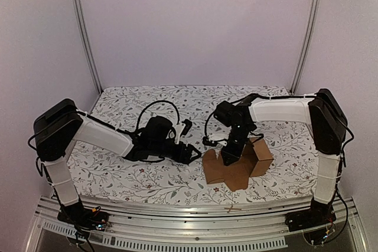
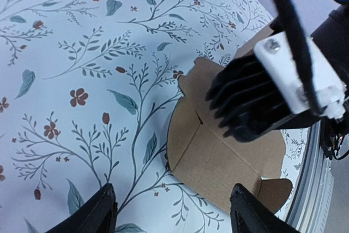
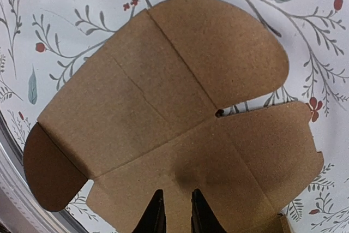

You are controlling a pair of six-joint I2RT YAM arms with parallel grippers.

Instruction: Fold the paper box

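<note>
The bench (image 1: 118,175) fills the middle of the overhead view, covered in a pale cloth printed with thin branches, leaves and small red flowers. It is a matte surface that probably keeps the sheet from sliding.

The paper box (image 1: 236,172) lies right of centre and low in that view. It is plain brown cardboard, mostly flat, die-cut in a cross with rounded flaps and pressed creases. One panel at its right side stands up like a wall.

The right end effector (image 1: 229,156) comes down on the sheet's middle, seemingly to pin the base so that the flaps hinge along their creases. In the right wrist view its fingers (image 3: 154,214) are almost together with only a slim gap, and nothing is visibly caught between them.

The left end effector (image 1: 190,153) hovers just left of the box. Its fingers (image 2: 101,211) are spread wide and empty, over cloth at the sheet's edge, and look ready to lift a flap.
</note>
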